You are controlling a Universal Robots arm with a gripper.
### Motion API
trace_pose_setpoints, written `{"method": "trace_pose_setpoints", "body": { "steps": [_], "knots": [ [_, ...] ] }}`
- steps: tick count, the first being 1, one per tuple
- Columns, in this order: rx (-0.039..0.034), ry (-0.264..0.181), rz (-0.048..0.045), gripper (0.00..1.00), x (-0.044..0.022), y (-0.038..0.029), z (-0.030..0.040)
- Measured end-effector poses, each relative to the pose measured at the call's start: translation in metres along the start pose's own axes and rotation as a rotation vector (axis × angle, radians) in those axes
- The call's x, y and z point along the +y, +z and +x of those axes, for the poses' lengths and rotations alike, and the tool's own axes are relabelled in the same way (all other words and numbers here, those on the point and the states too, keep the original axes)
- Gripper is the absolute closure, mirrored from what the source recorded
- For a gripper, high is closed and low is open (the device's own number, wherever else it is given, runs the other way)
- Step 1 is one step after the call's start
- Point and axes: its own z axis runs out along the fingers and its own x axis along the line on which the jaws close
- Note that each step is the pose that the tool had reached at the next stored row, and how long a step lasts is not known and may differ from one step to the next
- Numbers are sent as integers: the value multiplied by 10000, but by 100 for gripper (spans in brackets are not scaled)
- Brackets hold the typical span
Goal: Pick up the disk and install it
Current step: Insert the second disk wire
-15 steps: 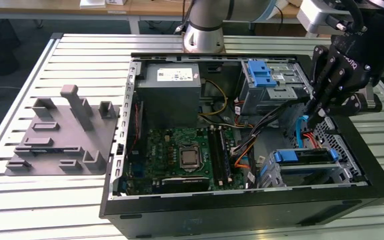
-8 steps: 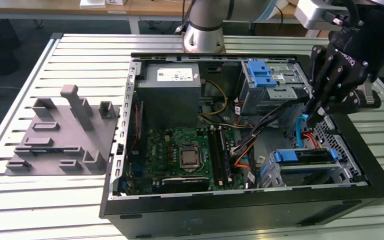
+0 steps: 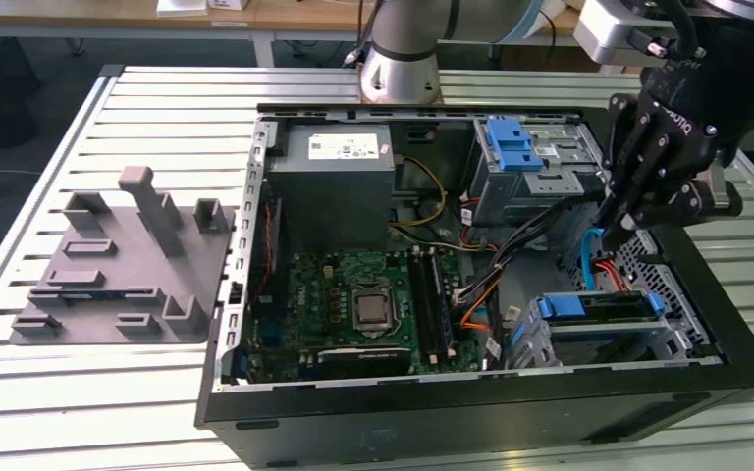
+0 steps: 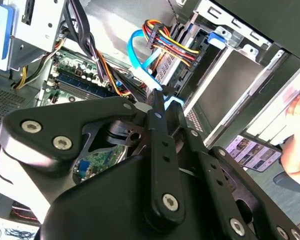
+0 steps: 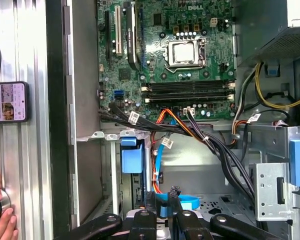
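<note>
The disk (image 3: 593,306) sits in its blue carrier frame inside the metal cage at the open computer case's near corner, on the exterior view's right. In the first wrist view its blue frame end (image 5: 131,156) shows in the cage slot. My black gripper (image 3: 617,228) hangs just above and behind that cage, inside the case. Its fingertips (image 5: 176,194) stand close together around the end of a light blue cable (image 5: 189,203). The second wrist view shows the same blue cable (image 4: 137,57) curving up from the gripper (image 4: 157,99).
A grey power supply box (image 3: 338,182) and a second drive cage with a blue latch (image 3: 514,147) line the case's far side. The green motherboard (image 3: 364,299) and bundled wires (image 5: 190,127) fill the middle. A grey fixture (image 3: 122,265) lies on the slatted table. A phone (image 5: 7,102) and a person's hand (image 5: 0,220) are outside the case.
</note>
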Motion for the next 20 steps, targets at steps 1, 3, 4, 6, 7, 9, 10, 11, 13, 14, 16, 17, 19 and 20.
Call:
{"method": "trace_pose_setpoints", "body": {
  "steps": [1,3,4,6,7,9,10,11,13,14,16,17,19,20],
  "knots": [
    [0,0,0,76,0,6,-1],
    [-1,0,0,76,0,18,-2],
    [-1,0,0,76,0,24,-3],
    [1,0,0,76,-1,37,-3],
    [5,0,0,76,-1,43,-4],
    [19,1,1,76,-1,58,-5],
    [31,1,4,76,-1,66,-5],
    [44,1,6,76,-1,74,-6],
    [74,2,11,76,-1,90,-7],
    [87,2,13,76,-1,96,-8],
    [94,2,14,77,-1,99,-8],
    [94,2,13,84,-1,100,-8],
    [94,4,13,84,-2,100,-8],
    [94,4,14,84,-3,100,-8]
  ]
}}
